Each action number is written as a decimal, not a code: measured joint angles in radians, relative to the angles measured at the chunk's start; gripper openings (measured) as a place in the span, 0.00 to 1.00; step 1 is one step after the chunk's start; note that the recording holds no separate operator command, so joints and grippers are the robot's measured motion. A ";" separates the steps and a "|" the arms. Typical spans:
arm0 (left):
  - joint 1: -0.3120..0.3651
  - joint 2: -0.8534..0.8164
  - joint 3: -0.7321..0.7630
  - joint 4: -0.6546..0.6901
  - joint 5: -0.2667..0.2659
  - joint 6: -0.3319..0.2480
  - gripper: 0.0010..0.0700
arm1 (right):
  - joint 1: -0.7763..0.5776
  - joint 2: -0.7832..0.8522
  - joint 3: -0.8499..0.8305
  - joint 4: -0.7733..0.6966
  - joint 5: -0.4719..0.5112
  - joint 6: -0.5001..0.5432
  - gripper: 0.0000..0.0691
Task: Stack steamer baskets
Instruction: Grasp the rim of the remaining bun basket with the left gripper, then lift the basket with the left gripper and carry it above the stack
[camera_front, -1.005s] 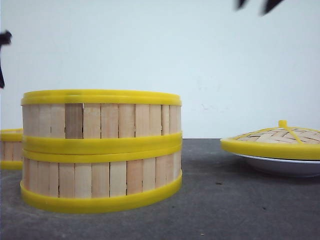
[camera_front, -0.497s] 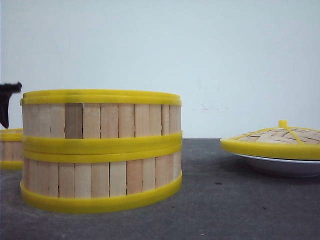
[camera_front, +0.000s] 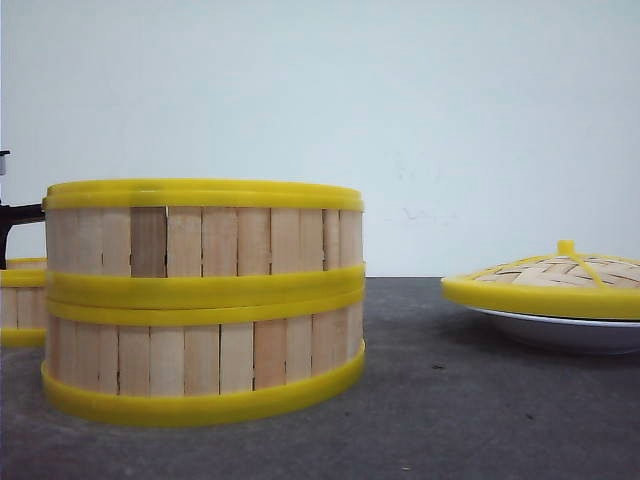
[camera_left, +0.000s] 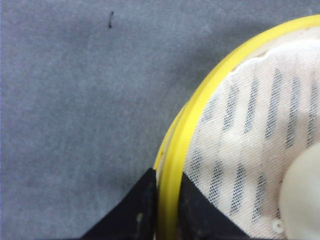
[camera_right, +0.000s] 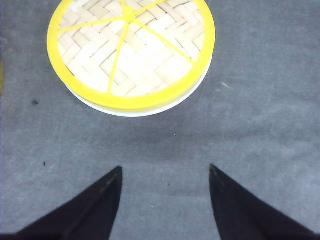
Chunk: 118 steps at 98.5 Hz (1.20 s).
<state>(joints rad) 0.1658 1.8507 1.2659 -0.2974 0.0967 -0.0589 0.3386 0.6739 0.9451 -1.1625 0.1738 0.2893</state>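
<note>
Two steamer baskets stand stacked left of centre, the upper one (camera_front: 200, 240) on the lower one (camera_front: 200, 355). A third steamer basket (camera_front: 18, 295) shows partly at the far left edge, behind the stack. In the left wrist view its yellow rim (camera_left: 200, 110) runs between the black fingers of my left gripper (camera_left: 166, 176), one finger inside and one outside, both pressed against it. Only a dark bit of that gripper (camera_front: 12, 214) shows in the front view. My right gripper (camera_right: 165, 170) hangs open above bare table, short of the lid.
A woven domed lid with a yellow rim (camera_front: 560, 280) (camera_right: 130, 50) lies on a white plate (camera_front: 560, 332) (camera_right: 150, 111) at the right. The third basket holds a white mesh liner (camera_left: 250, 115) and a pale round item (camera_left: 302, 195). The table is a grey mat.
My left gripper has come down at the far left onto the third basket's rim. The dark tips of the right gripper seen at the top a second ago have left the front view.
</note>
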 joint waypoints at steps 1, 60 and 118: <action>0.000 0.001 0.004 -0.004 0.003 0.000 0.03 | 0.000 0.000 0.000 0.000 0.000 0.000 0.49; -0.018 -0.053 0.472 -0.458 0.158 0.033 0.03 | 0.000 0.000 0.000 0.027 0.000 0.003 0.49; -0.179 -0.483 0.429 -0.700 0.151 0.127 0.03 | 0.000 0.000 0.000 0.062 0.000 -0.016 0.49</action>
<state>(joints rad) -0.0135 1.3682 1.6947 -0.9974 0.2481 0.0677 0.3386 0.6739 0.9451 -1.1007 0.1738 0.2737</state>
